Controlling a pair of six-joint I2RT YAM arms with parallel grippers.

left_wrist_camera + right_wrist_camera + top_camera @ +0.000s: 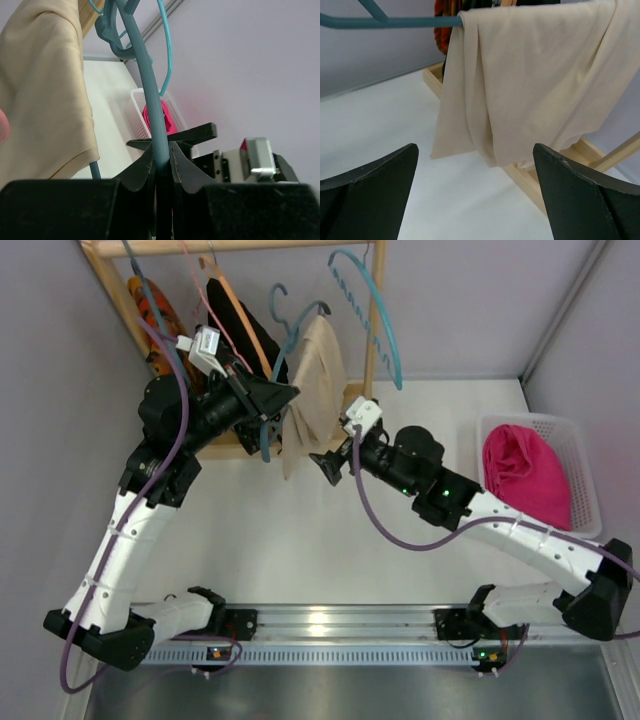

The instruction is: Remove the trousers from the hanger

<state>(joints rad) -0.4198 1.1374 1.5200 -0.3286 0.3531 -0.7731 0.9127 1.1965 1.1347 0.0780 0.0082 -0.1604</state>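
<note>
Beige trousers [315, 380] hang folded over the bar of a teal hanger [268, 430] beside the wooden rack. My left gripper [283, 397] is shut on the hanger's teal arm, which runs up between its jaws in the left wrist view [150, 90]; the trousers [45, 100] hang to its left there. My right gripper [328, 468] is open and empty, just below and right of the trousers' lower edge. In the right wrist view the trousers [530, 75] drape from the teal bar [395, 21] ahead of the open gripper [475, 150], not touching it.
The wooden rack [375, 310] stands at the back with an empty teal hanger [375, 325], an orange hanger holding a black garment [235, 320] and an orange patterned garment [150, 305]. A white basket [530, 422] with a pink cloth [525, 475] sits at the right wall.
</note>
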